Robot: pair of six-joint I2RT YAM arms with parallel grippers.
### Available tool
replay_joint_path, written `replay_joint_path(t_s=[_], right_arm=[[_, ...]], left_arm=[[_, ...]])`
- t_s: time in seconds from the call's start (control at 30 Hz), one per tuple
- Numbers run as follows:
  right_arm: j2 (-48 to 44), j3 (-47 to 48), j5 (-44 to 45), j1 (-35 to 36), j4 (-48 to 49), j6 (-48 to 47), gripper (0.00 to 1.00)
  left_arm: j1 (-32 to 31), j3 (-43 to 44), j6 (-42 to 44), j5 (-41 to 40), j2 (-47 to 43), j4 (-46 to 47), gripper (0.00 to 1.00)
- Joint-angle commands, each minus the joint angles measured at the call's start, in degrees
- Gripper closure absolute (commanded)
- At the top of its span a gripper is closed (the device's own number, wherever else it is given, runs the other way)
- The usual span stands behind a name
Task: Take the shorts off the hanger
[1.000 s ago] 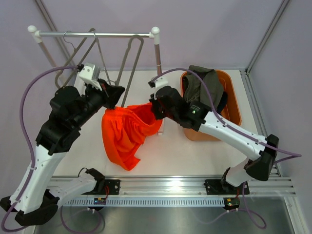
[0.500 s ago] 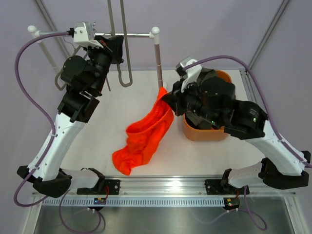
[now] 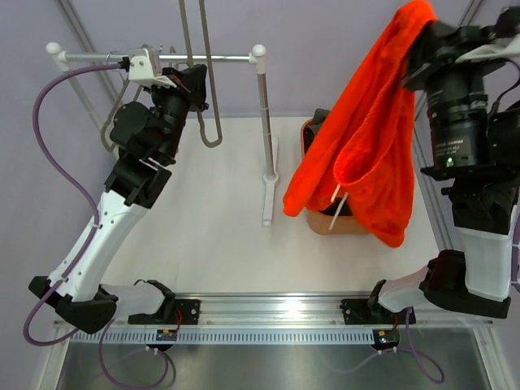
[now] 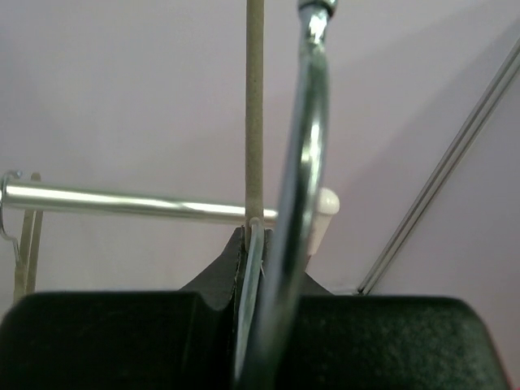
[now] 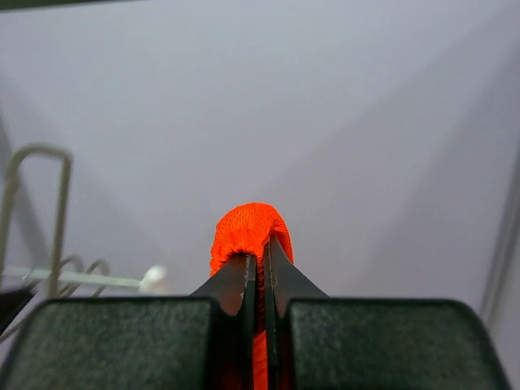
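Note:
My right gripper point(image 3: 424, 36) is raised high toward the camera and shut on the bright orange shorts point(image 3: 366, 154), which hang free over the bin. In the right wrist view the jaws point(image 5: 260, 268) pinch a fold of the orange cloth point(image 5: 248, 223). My left gripper point(image 3: 197, 81) is up beside the rack's rail and shut on the bare wire hanger point(image 3: 213, 143). In the left wrist view the hanger wire point(image 4: 253, 244) sits between the closed jaws. A bit of dark cloth point(image 3: 320, 119) shows at the bin's rim. The navy shorts are hidden.
An orange bin point(image 3: 325, 225) stands on the table at the right, mostly covered by the hanging shorts. The rack's rail point(image 3: 97, 57) runs across the back left, with its post point(image 3: 265, 122) mid-table. Another hanger point(image 3: 104, 134) hangs at the rail's left.
My right gripper has lifted the orange shorts from the table up and to the right, over the bin. The left gripper has held the empty hanger near the rail.

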Motion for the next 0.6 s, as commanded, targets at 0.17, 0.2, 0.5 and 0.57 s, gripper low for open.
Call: replay_joint_path(t_s=[0.17,0.2,0.5,0.57], right_arm=[[8.90,6.91,-8.46,-26.45,14.90,3.12,1.00],[10.31,8.33,-9.78,-27.52,14.02,4.18,1.00],[20.87,12.05,-13.84,-30.87,10.59,11.57,1.00],[20.52,7.59,-12.44,-31.40,10.32,12.88,1.00]], left_arm=[[-0.12,-8.55,-2.06,1.24,-4.53,5.20,1.00],[-0.12,-9.77,-1.97,1.33,-5.06,5.37,1.00],[-0.12,-13.38,-0.13,1.24,-7.08,5.99,1.00],[-0.12,-14.17,0.40,1.24,-7.87,6.08,1.00]])
